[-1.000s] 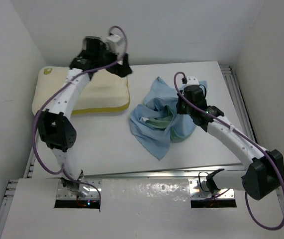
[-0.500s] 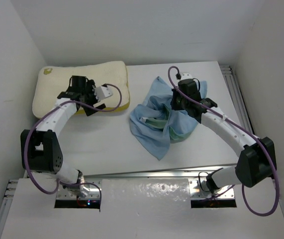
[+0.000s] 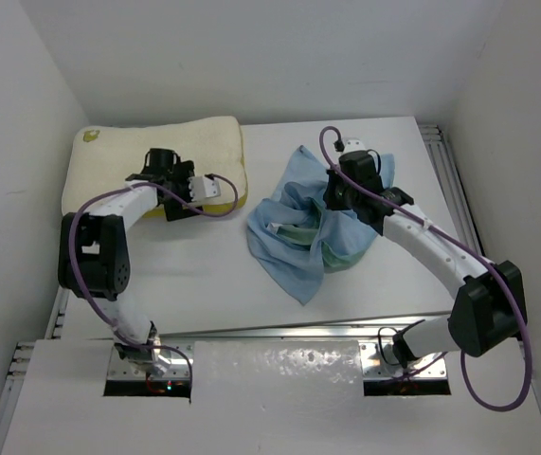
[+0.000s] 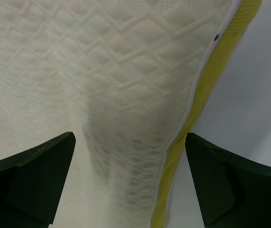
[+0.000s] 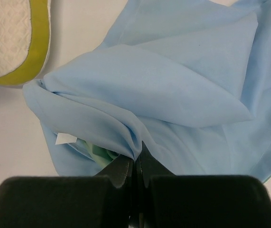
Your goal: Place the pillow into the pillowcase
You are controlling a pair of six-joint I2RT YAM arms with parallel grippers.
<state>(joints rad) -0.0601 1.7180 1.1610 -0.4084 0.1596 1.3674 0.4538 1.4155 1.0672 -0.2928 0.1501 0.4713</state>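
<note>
The cream quilted pillow [image 3: 118, 156] lies at the back left of the table, its yellow edge seam [image 4: 192, 118] facing the middle. My left gripper [image 3: 161, 171] hovers low over the pillow's near edge, open wide [image 4: 130, 156], with the pillow top and seam between its fingers. The light blue pillowcase [image 3: 298, 237] lies crumpled mid-table, with some green showing inside its folds. My right gripper [image 3: 332, 204] is shut on a raised fold of the pillowcase [image 5: 173, 85], pinched at the fingertips [image 5: 136, 159]. A corner of the pillow [image 5: 7, 38] shows at the upper left of the right wrist view.
White walls close in the table [image 3: 204, 275] on the left, back and right. A metal rail [image 3: 452, 199] runs along the right edge. A small white label [image 5: 65, 138] sticks out of the pillowcase folds.
The left arm swung down from above the pillow's back edge to low over its near edge. The right arm shifted slightly left with the fold still pinched.
</note>
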